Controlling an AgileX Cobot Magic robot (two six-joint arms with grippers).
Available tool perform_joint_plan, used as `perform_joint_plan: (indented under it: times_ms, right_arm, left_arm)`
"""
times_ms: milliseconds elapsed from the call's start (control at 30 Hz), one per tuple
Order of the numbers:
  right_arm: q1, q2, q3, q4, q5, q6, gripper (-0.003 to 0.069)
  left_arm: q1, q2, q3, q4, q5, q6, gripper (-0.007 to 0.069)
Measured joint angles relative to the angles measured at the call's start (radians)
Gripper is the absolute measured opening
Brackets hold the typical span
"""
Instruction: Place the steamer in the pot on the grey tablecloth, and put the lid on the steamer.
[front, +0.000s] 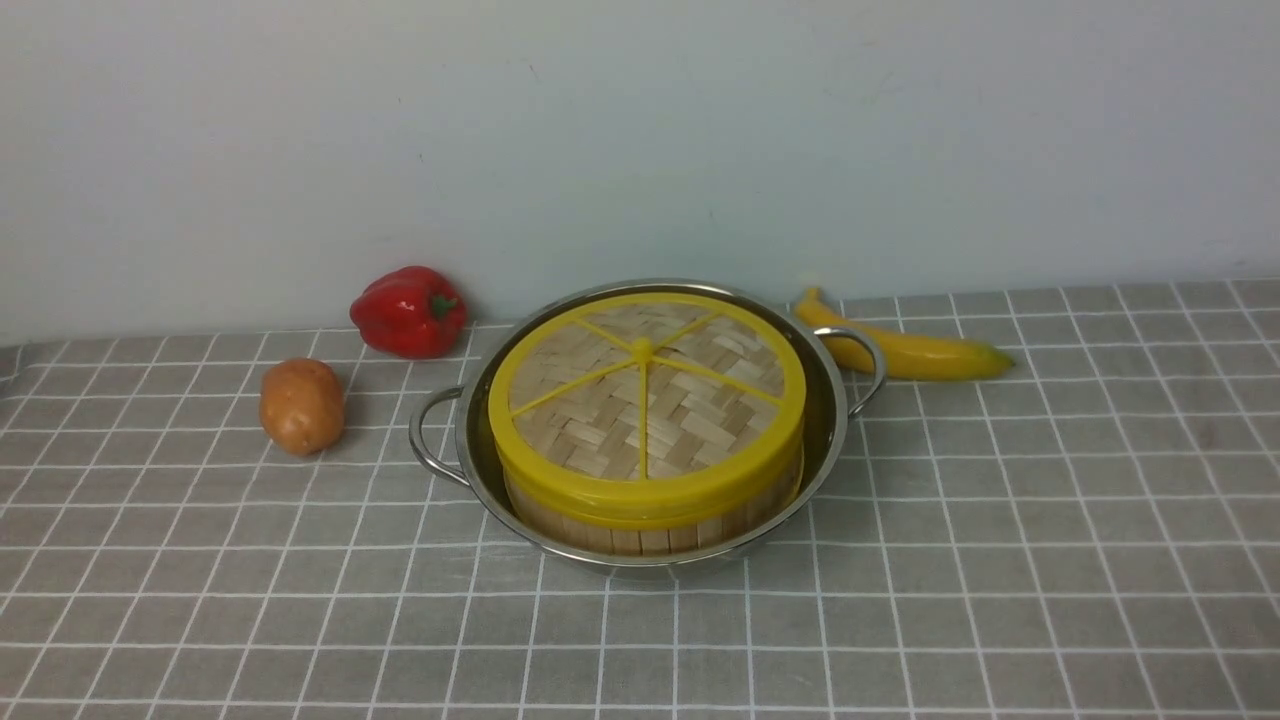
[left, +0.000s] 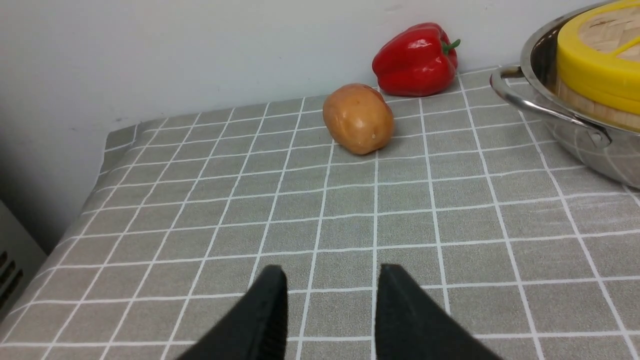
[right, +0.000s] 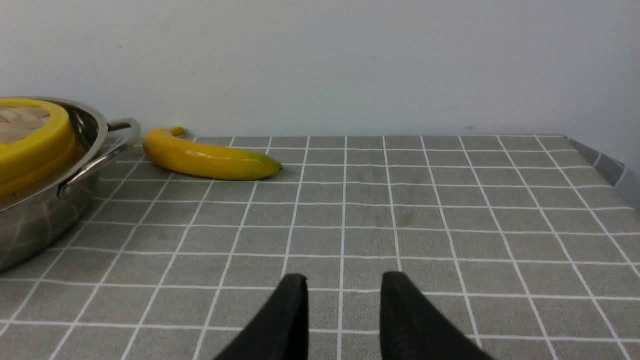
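My left pincer (left: 330, 280) hangs over bare cloth (left: 350, 210), jaws parted with a gap between the tips, nothing in them. My right pincer (right: 342, 287) is the same: tips apart, empty, over the cloth and touching no object.

The pot (front: 835, 420) sits on the cloth mid-table, off to the right of and ahead of my left pincer, and off to the left of and ahead of my right pincer, well apart from both. The steamer (front: 640, 530) is inside the pot, its slatted wall showing under the yellow rim. The lid (front: 645, 400) sits on top of the steamer, rim to rim, knob at centre, and looks slightly tilted in the front view. What is inside the steamer is hidden.

A potato (left: 357, 117) lies straight ahead of my left pincer, with a pepper (left: 415, 60) beyond it by the wall, near the pot's left handle. A banana (right: 210, 160) lies ahead-left of my right pincer, just beside the pot's right handle; I can't tell if they touch.
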Motion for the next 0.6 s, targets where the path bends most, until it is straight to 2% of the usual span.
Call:
perform_joint_plan:
  times_ms: [333,600]
  right_arm:
    - [0.001,-0.029,0.000,-0.005,0.017,0.003,0.0240]
    - [0.073,-0.044,0.001,0.000,0.041,0.003,0.0240]
  left_arm:
    - [0.000,0.000,0.000,0.000,0.000,0.000,0.0243]
    - [0.000,0.000,0.000,0.000,0.000,0.000,0.0243]
